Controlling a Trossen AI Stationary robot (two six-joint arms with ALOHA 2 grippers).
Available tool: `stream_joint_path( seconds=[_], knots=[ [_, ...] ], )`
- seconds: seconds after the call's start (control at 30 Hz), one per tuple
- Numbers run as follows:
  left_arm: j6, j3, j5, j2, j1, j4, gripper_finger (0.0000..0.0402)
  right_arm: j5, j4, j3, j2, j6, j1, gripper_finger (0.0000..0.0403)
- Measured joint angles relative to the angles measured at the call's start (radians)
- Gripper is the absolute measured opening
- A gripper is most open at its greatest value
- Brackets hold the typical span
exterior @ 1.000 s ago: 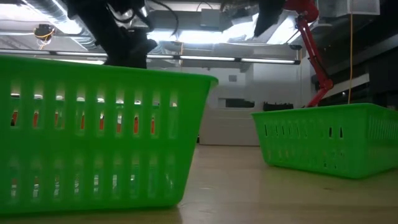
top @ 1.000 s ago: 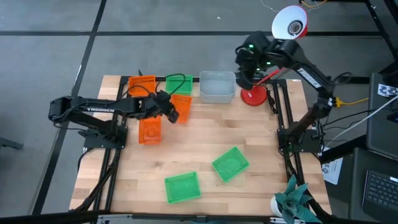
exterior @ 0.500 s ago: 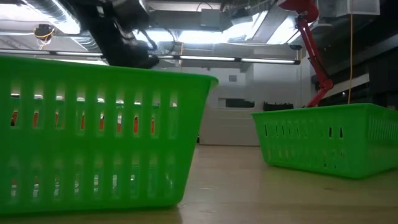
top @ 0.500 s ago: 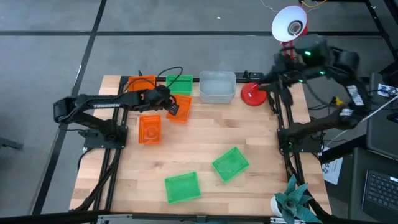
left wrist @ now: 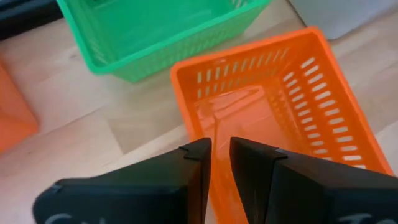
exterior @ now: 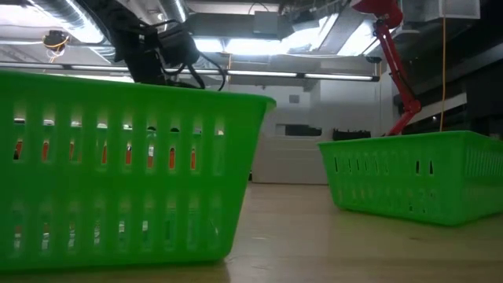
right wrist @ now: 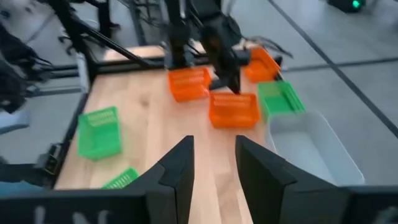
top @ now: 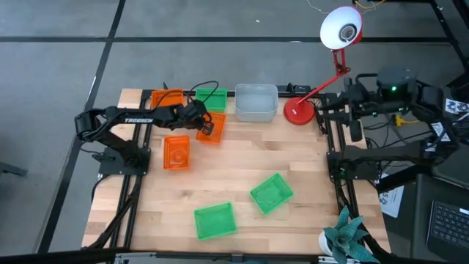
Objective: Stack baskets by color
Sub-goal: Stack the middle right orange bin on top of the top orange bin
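High view: the left gripper (top: 203,125) sits at the rim of an orange basket (top: 212,127) near the far edge of the worktop (top: 234,176), just in front of a green basket (top: 212,98) and beside the grey-white baskets (top: 256,102); a second orange basket (top: 166,99) sits at the far left corner and a third (top: 176,152) nearer the left edge, while two more green baskets (top: 215,220) (top: 271,193) lie toward the near edge. The right gripper (top: 355,128) waits off the worktop's right edge, close to the red-based lamp (top: 299,111). Low view: the two near green baskets (exterior: 118,165) (exterior: 416,185) fill the frame, with the left arm above the nearer one. Left wrist view: the fingers (left wrist: 196,165) are nearly closed, one either side of the orange basket's (left wrist: 280,118) near wall, not yet pinching it. Right wrist view: the right fingers (right wrist: 180,163) stand partly open, holding nothing, looking along the worktop at the three orange baskets. To do this step well, the left arm probably needs a firm hold on the wall, a lift that keeps the basket level, and square alignment over another orange basket before lowering so the two nest without catching a rim.
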Motion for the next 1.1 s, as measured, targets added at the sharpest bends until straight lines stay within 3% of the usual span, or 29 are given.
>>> stream_joint_path(
  seconds=[0.2,0.33,0.47,0.73,1.1],
  knots=[
    [0.054,0.0,-0.006,0.0,0.001,0.024,0.0053,0.002,0.014,-0.111,-0.072,0.041,0.0,0.0117],
    [0.017,0.0,0.028,0.0,0.011,0.01,0.0056,-0.068,0.041,-0.16,-0.109,0.06,0.0,0.0117],
    [0.007,0.0,0.032,0.0,0.034,0.007,0.0078,-0.126,0.054,-0.196,-0.141,0.059,0.0,0.0117],
    [-0.019,0.0,0.05,-0.001,0.076,0.006,0.0126,-0.13,0.096,-0.281,-0.2,0.059,0.0,0.0117],
    [-0.019,0.0,0.035,-0.001,0.066,-0.001,0.0129,-0.176,0.158,-0.406,-0.236,0.059,0.0,0.0117]
  ],
)
